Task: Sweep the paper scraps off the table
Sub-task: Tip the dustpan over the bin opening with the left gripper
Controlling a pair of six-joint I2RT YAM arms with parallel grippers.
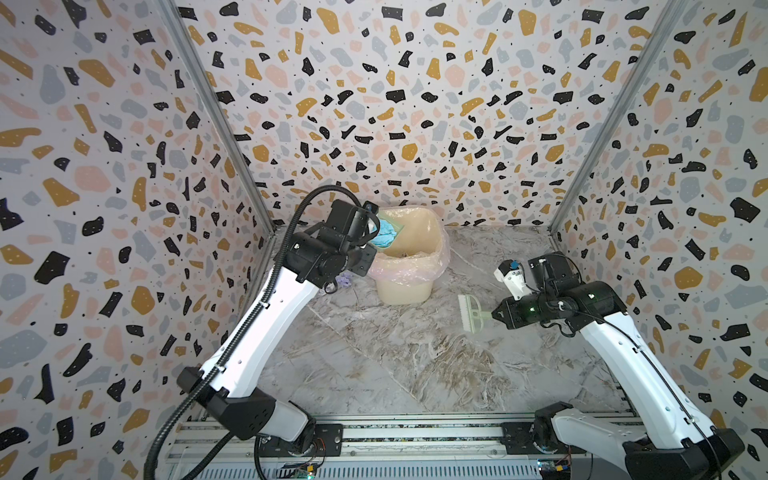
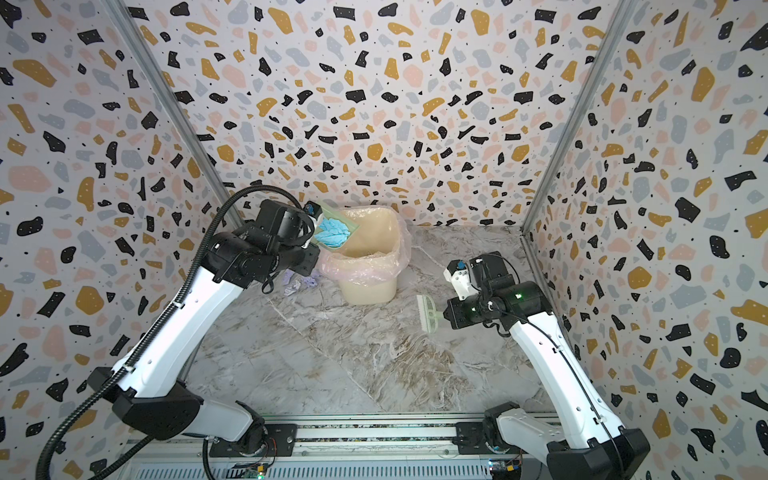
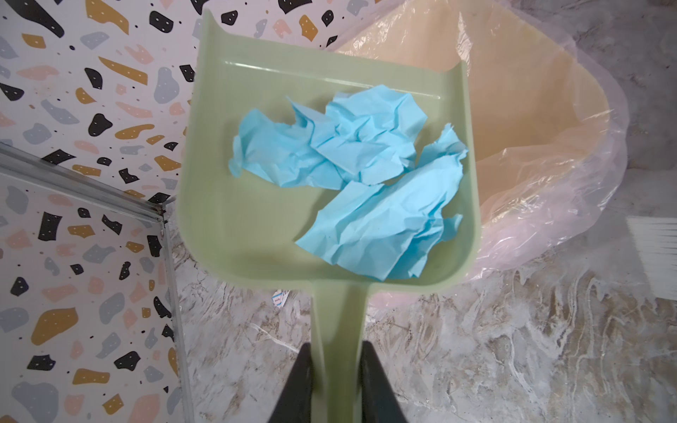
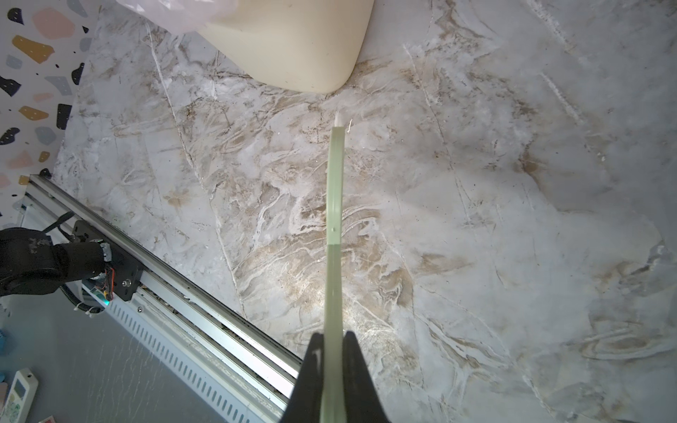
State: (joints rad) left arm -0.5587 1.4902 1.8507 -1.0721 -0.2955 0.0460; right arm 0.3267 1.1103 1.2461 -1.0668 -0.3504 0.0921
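Crumpled light blue paper scraps (image 3: 351, 172) are carried in a pale green plastic dustpan (image 3: 227, 219), which is held at the rim of a cream bin (image 3: 520, 110) lined with a pink translucent liner (image 3: 586, 205). Small lavender scraps (image 2: 301, 284) are seen on the marble-patterned table (image 4: 513, 219) just beside the bin. The dustpan's handle is clamped by the left gripper (image 3: 336, 348). The handle of a pale green brush (image 1: 471, 311) is clamped by the right gripper (image 4: 333, 335).

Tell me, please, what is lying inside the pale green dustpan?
Crumpled light blue paper scraps lie in the dustpan, bunched toward the side nearest the bin. Anything smaller beneath them is covered and cannot be seen.
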